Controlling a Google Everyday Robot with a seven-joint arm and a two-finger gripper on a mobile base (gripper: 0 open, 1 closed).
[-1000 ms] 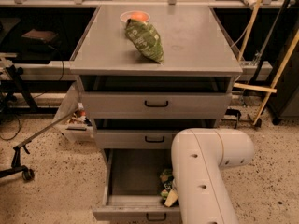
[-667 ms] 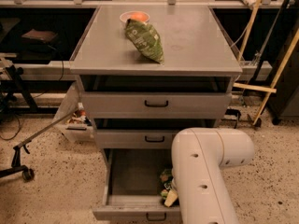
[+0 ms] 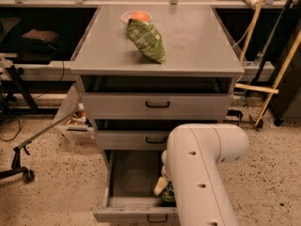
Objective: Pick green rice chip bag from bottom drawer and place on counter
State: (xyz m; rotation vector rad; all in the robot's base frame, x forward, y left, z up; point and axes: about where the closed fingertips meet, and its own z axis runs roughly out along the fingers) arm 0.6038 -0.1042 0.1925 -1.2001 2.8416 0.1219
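Our arm (image 3: 200, 173) is hanging down into the open bottom drawer (image 3: 123, 215), hiding the gripper there, so we cannot tell its grip; the green rice chip bag (image 3: 168, 195) is lying inside, beside the arm.

High front view, jaws behind arm (image 3: 200, 173)

Your arm (image 3: 197, 173) is a thick cream-white tube with a rounded elbow and small dark holes; its gripper seems hidden behind it in the bottom drawer (image 3: 134, 173).
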